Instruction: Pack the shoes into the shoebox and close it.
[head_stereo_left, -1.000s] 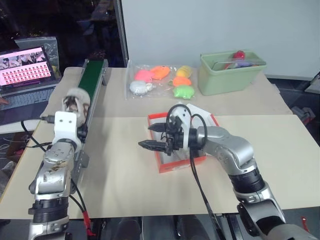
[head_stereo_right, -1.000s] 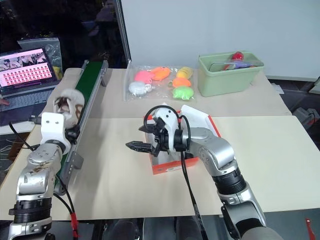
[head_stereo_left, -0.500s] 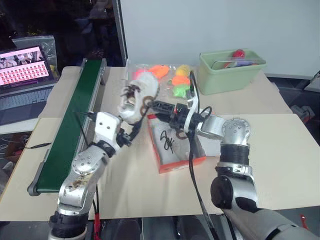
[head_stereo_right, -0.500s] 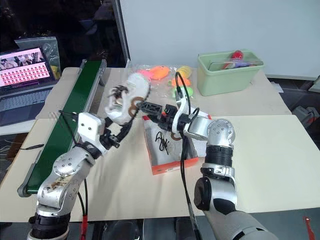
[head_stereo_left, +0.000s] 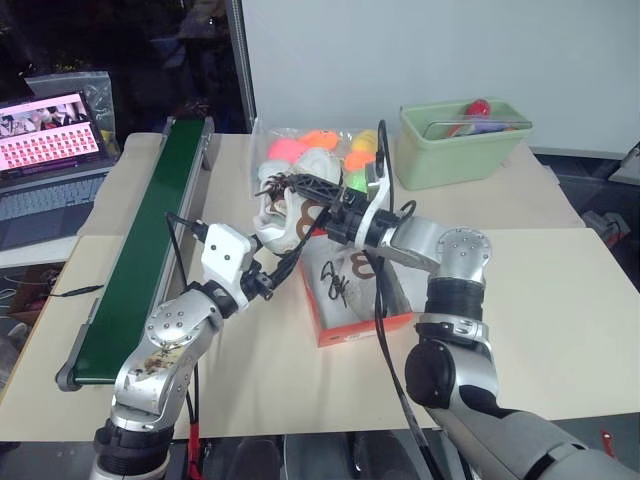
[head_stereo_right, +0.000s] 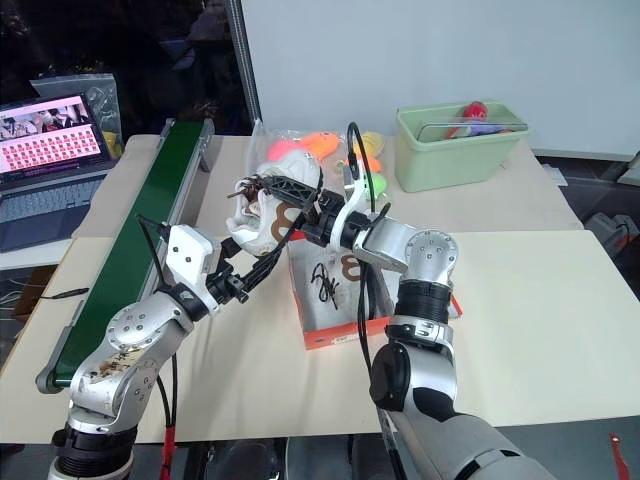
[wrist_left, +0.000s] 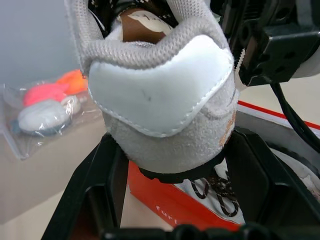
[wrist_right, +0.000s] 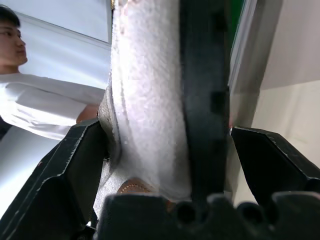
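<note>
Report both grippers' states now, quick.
Left gripper: closed on the shoe at its heel.
Right gripper: open, fingers either side of the same shoe, not clamped.

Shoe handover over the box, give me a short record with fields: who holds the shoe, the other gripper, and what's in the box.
held shoe: cream sneaker, raised beside the shoebox
left gripper: shut on the sneaker's heel
right gripper: open, fingers either side of the sneaker
shoebox contents: second shoe, dark laces showing
backdrop: soft toys, green bin
</note>
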